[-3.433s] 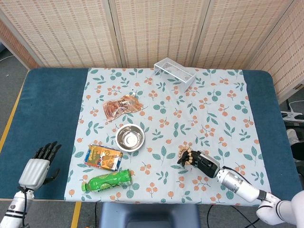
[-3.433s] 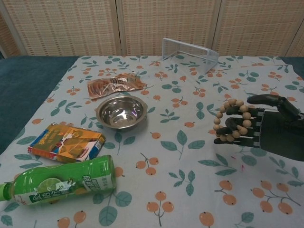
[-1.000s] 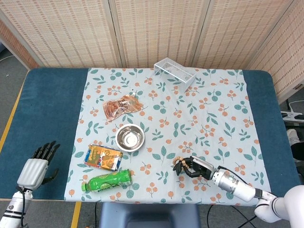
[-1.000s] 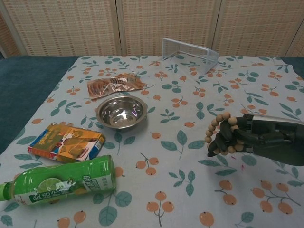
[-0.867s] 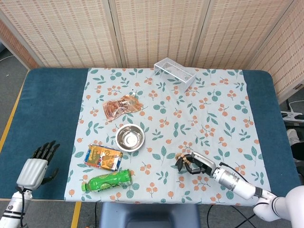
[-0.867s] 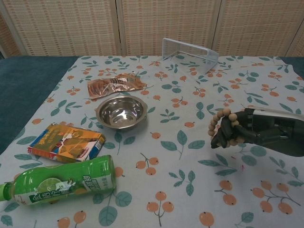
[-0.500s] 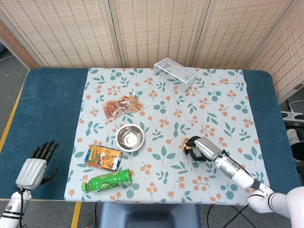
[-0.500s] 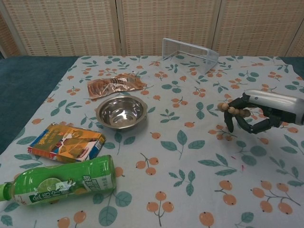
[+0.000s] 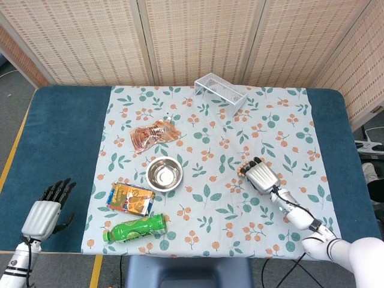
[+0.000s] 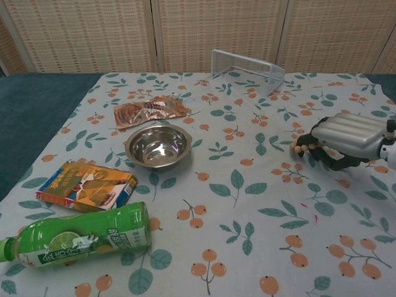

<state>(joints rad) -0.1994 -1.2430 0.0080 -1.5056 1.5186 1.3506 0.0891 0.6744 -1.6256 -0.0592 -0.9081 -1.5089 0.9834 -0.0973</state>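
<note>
**Ana:** Head view first, please. Where are the hands?

**Ben:** Right hand (image 9: 260, 176) sits palm down over the floral tablecloth (image 9: 288, 132), right of centre, fingers curled around a string of wooden beads (image 9: 242, 171). Only a few beads peek out at the fingertips. Left hand (image 9: 48, 209) rests well apart on the bare blue table (image 9: 60, 138) at the near left corner, fingers spread, holding nothing.

**Ana:** What else lies there?

**Ben:** Steel bowl (image 9: 164, 173) in the middle, a crinkled snack pouch (image 9: 153, 134) beyond it, an orange box (image 9: 130, 198) and a green bottle (image 9: 137, 227) lying on its side near the front edge. A clear plastic stand stands at the far side.

**Ana:** And the chest view?

**Ben:** Same right hand (image 10: 346, 139) at the right edge, silver back turned up, dark fingers wrapped under. The beads (image 10: 301, 147) hang from the fingertips just above the cloth. Curling the fingers through the loop likely keeps it from slipping off. Bowl (image 10: 158, 145), pouch (image 10: 150, 110), box (image 10: 86, 185) and bottle (image 10: 80, 238) sit to the left, well away from it. The left hand does not show here.
</note>
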